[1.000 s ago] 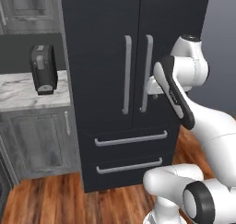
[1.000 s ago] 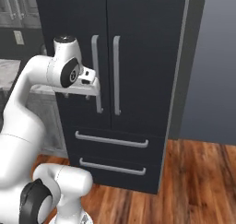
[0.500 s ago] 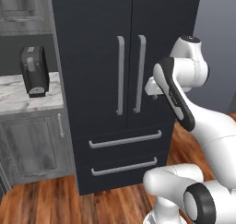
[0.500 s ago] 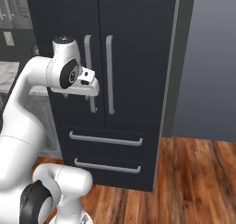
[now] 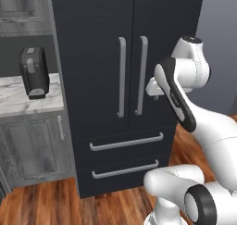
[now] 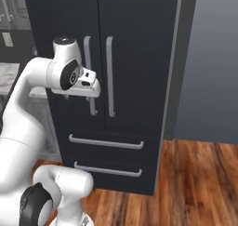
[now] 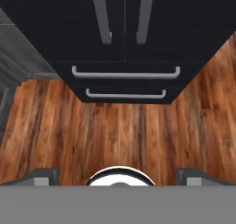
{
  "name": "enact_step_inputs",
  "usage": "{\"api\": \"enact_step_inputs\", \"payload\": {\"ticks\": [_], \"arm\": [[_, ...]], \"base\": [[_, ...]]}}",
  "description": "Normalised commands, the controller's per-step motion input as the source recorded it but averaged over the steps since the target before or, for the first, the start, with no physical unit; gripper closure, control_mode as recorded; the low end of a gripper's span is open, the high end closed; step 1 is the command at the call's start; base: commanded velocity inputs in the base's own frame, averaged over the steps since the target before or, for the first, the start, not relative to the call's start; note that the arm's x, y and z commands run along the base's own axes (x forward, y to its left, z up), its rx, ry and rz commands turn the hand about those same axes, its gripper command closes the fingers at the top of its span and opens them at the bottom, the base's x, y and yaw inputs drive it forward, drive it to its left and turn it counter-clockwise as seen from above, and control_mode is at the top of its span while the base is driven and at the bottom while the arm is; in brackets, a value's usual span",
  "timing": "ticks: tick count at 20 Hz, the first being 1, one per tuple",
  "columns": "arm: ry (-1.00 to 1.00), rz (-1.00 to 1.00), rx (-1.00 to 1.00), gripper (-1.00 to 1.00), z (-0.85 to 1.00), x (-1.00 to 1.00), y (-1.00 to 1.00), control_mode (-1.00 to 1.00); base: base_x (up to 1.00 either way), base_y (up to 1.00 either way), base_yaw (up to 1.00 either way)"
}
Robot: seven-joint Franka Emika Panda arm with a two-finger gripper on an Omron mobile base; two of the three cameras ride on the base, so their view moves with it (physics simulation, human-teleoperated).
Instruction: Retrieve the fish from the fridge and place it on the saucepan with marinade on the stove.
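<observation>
You're facing the fridge (image 5: 125, 76), shut: two doors, two long grey handles (image 5: 121, 76) side by side, and two drawers (image 5: 126, 143) beneath, each with one bar pull. Your end effector (image 7: 118, 174) hangs in front of the doors, pointing down at the wood floor (image 7: 115, 135), its two fingertips (image 7: 42, 175) spread wide with nothing between them. One black appliance (image 5: 33, 72) stands on the marble worktop (image 5: 18, 101) left of the fridge.

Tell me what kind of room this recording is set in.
A home kitchen, most likely. A tall black fridge with two doors and two drawers stands shut beside a marble counter over grey cabinets, with a small dark appliance on the counter. The floor is wood.
</observation>
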Motion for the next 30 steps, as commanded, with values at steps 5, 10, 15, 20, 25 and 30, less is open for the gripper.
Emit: {"api": "enact_step_inputs", "payload": {"ticks": [5,10,15,20,25,30], "arm": [[-0.05,-0.02,0.0,-1.0,-0.03,0.8,-0.14,-1.0],[-0.01,-0.01,0.0,-1.0,-0.03,0.55,-0.17,-1.0],[-0.09,-0.09,-0.08,-1.0,-0.29,0.94,0.08,-1.0],[-0.27,-0.04,-0.02,-1.0,-0.25,0.86,-0.01,-1.0],[-0.19,-0.01,0.03,-1.0,0.0,0.59,-0.21,-1.0],[-0.04,0.01,0.04,-1.0,0.0,0.49,-0.11,-1.0]], "base": [[0.0,0.0,0.0],[0.0,0.0,0.0],[0.0,0.0,0.0],[0.0,0.0,0.0],[0.0,0.0,0.0],[0.0,0.0,0.0]]}}
